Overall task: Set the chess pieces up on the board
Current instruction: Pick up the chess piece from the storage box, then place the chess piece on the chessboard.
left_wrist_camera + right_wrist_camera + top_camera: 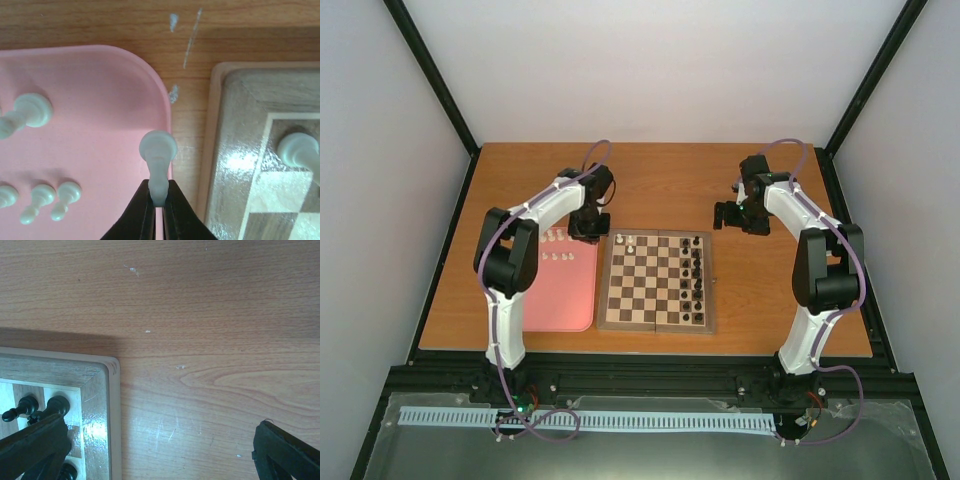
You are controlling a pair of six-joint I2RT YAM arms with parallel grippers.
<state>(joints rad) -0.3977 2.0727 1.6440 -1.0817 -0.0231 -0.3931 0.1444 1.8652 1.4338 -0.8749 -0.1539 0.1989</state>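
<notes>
Robotics lab, white-walled enclosure [650, 70], black frame [428, 68]

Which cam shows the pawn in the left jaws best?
Left wrist: the white pawn is close and sharp, jaws of the left gripper shut on its stem. Top external hides it under the wrist. Right wrist doesn't show it.

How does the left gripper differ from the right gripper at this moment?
The left gripper is shut on a white chess piece; the right gripper stands wide open and empty. The left gripper hangs over the pink tray's edge beside the board; the right gripper hangs over bare table beside the board's corner with black pieces. Both have black fingers.
</notes>
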